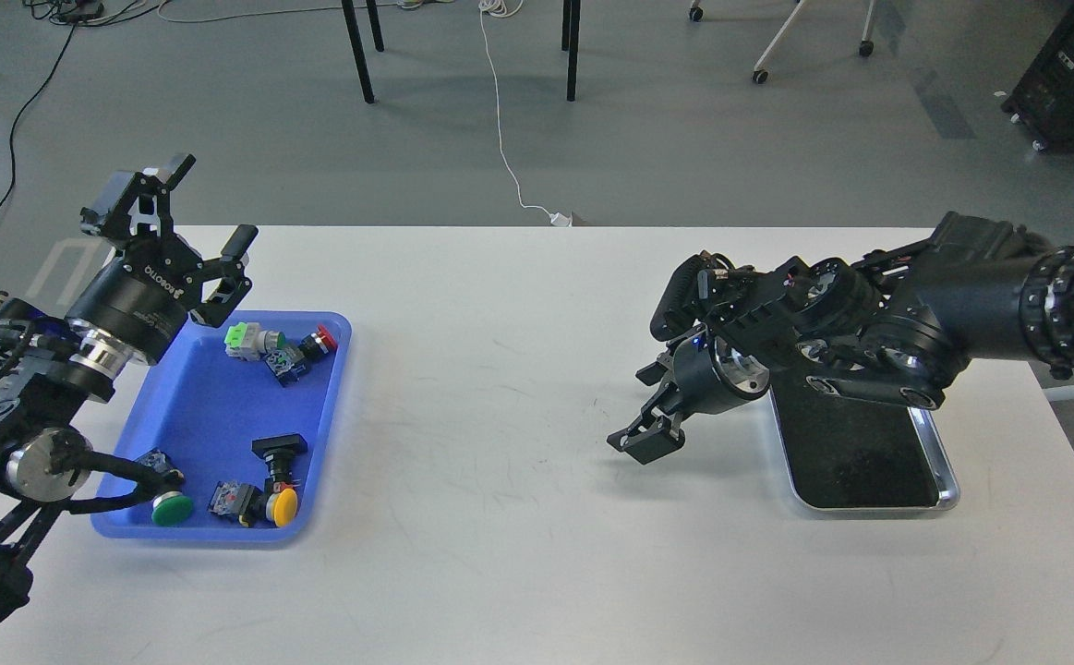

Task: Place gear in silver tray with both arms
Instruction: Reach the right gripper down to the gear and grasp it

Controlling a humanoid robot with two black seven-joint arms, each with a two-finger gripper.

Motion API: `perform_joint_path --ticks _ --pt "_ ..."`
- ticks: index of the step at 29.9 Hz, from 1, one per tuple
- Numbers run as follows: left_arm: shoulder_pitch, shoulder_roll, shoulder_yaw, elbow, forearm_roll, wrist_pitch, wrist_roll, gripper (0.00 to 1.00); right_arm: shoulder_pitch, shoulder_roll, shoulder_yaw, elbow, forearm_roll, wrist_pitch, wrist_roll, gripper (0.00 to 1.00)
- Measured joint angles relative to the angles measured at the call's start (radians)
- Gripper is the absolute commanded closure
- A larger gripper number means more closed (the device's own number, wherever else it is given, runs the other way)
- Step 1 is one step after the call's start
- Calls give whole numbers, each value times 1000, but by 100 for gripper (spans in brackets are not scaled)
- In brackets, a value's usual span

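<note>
The silver tray point(948, 491), shiny-rimmed with a dark floor, lies at the right of the white table; my right arm covers its far half. My right gripper point(645, 445) points down at the table just left of the tray, its fingers wide apart. It stands over the spot where the small black gear lay, and the gear is hidden behind the fingers. My left gripper point(213, 199) is open and empty, raised above the back left corner of the blue tray point(223, 406).
The blue plastic tray holds several push-button switches with green, red and yellow caps. The white table point(500, 517) ends just past the silver tray on the right. Chair legs and a white cable are on the floor behind.
</note>
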Motion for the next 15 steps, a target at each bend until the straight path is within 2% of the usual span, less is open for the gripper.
perform_joint_path --ticks 2,10,15 --pt "0 -2 1 0 0 0 1 2 -4 18 -6 -3 0 0 0 8" --pt "0 -4 1 -2 1 0 1 2 -16 32 -49 -6 0 0 0 30" --pt "5 -4 1 -2 3 1 1 2 -20 31 -68 -9 0 -1 0 36"
